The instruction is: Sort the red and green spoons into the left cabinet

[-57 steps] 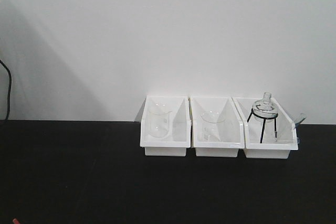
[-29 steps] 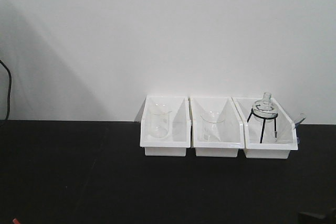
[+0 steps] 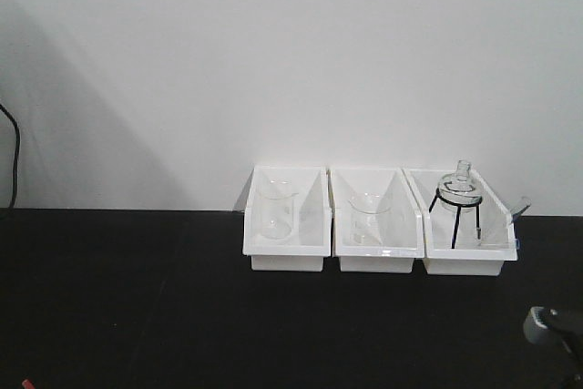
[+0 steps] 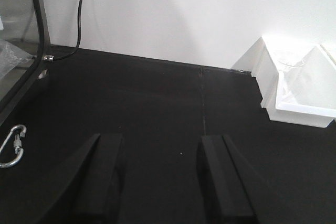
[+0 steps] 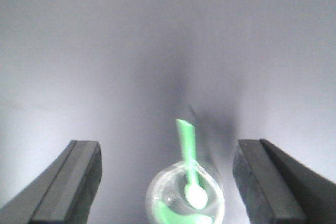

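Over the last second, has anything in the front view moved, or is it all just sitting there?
A dark arm part with a grey end has risen into the lower right corner. A second ago nothing showed there, then only a dark sliver at the bottom edge. Nothing was grabbed or let go in this view. The three white bins and the glassware in them stayed put.

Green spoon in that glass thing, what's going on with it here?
A two-armed robot is sorting spoons. Its right gripper is open, fingers wide apart on either side of the green spoon, which stands in a clear glass vessel and is not yet gripped. The left gripper is open and empty above the black table.
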Robot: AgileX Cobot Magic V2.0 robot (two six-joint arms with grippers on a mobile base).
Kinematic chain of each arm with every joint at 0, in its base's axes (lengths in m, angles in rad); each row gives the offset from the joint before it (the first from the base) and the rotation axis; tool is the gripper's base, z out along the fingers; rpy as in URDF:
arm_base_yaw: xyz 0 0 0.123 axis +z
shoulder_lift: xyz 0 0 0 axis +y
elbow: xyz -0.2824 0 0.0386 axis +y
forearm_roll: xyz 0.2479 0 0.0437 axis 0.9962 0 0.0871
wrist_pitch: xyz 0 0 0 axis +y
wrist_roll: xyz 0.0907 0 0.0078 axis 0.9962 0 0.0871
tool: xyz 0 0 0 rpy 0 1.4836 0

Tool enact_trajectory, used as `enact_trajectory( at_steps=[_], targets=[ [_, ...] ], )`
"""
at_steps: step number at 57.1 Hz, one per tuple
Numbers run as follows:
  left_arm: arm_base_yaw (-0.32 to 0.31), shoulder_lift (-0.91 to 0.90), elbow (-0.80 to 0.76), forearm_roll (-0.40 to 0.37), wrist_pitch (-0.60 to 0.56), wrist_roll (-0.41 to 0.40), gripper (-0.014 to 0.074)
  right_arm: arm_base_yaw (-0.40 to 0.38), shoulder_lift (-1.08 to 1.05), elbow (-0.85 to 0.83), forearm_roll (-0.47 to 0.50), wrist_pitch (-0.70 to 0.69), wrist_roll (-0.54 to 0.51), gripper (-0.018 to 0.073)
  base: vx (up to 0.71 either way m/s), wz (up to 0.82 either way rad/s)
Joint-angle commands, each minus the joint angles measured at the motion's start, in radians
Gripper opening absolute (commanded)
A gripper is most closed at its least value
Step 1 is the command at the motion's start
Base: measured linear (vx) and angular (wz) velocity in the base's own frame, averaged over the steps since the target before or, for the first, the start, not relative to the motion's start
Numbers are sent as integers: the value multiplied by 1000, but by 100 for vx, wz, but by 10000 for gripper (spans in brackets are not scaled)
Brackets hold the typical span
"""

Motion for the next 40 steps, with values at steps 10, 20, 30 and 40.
enact_trajectory(
  at_steps=[10,20,30,40],
  targets=[
    [-1,-4,-37,-5,-59,-8,461,-4,17,39,96,-150,-73,554,0,0],
    [-1,-4,-37,-5,-52,-8,461,-4,19,45,212,-185,-171,532,0,0],
    [-1,-4,-37,-5,-52,-8,461,-4,65,45,273,-204,-243,527,0,0],
    [-1,-4,-37,-5,-52,-8,461,-4,98,45,272,-205,-254,521,0,0]
  ],
)
